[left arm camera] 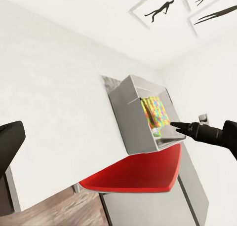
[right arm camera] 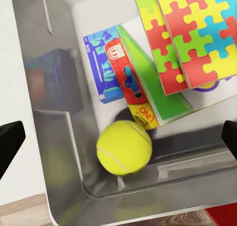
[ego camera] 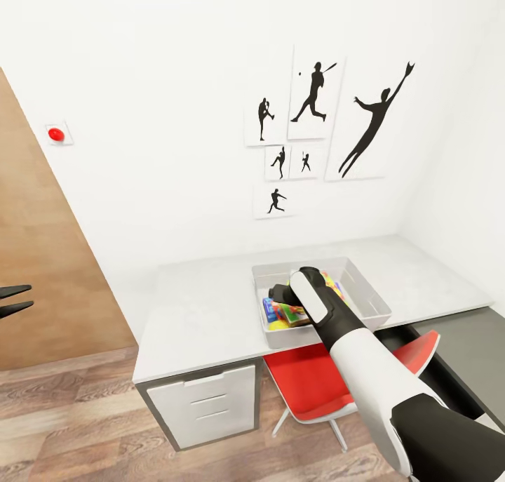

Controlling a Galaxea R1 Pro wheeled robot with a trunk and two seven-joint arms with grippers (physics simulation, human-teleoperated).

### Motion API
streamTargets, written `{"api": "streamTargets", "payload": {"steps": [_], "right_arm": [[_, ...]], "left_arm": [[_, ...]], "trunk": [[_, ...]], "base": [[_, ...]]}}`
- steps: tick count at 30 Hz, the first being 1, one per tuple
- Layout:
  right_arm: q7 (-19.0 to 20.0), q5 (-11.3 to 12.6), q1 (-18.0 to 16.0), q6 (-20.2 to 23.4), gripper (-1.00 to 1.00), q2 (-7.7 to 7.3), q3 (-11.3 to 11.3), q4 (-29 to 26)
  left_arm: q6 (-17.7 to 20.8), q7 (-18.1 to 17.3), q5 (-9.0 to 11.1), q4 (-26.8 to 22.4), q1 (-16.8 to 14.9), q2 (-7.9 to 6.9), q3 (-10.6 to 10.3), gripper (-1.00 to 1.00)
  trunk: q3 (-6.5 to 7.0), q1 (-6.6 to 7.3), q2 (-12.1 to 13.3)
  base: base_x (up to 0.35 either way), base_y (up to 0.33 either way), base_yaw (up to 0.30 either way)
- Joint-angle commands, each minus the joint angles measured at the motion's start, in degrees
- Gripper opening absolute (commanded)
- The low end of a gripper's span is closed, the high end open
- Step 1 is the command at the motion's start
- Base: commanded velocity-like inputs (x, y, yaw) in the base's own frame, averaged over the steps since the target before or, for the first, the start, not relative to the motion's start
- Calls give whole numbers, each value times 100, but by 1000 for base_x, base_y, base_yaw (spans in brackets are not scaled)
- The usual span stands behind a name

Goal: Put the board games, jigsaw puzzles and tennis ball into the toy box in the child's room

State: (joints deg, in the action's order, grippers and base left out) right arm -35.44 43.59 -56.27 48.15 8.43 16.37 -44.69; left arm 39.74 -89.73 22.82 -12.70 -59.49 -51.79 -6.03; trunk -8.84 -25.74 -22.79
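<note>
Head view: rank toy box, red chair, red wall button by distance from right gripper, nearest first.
1. Toy box: directly under the right gripper, on the table.
2. Red chair: below the table edge, near side.
3. Red wall button: far left, on the wall.

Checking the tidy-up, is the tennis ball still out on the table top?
No, the tennis ball lies inside the toy box, next to the board games.

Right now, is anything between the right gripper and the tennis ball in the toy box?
Nothing visible. The right gripper hangs open over the toy box, and the tennis ball lies bare on the box floor between the fingers, beside the board games.
</note>
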Motion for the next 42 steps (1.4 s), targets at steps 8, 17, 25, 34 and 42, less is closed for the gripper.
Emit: {"api": "streamTargets", "payload": {"steps": [8, 17, 25, 34, 42], "right_arm": [[-50, 60, -7, 9, 100, -15, 6, -16], [-44, 67, 67, 39, 100, -16, -19, -461], [-25, 141, 611, 795, 100, -16, -68, -2534], [95, 442, 1890, 1185, 100, -10, -583, -4486], [2188, 1101, 2712, 636, 100, 56, -465, -4645]], "left_arm": [[59, -27, 30, 4, -10, -7, -48, 100], [61, -27, 30, 4, -10, -19, -48, 100], [60, -27, 30, 4, -10, -24, -48, 100], [60, -27, 30, 4, -10, -24, -48, 100], [60, -27, 28, 4, -10, -23, -48, 100]], "trunk": [[-13, -4, -13], [27, -4, -13], [101, -4, -13], [186, -4, -13], [261, -4, -13]], "base": [[0, 0, 0], [0, 0, 0], [0, 0, 0], [0, 0, 0], [-2, 0, 0]]}}
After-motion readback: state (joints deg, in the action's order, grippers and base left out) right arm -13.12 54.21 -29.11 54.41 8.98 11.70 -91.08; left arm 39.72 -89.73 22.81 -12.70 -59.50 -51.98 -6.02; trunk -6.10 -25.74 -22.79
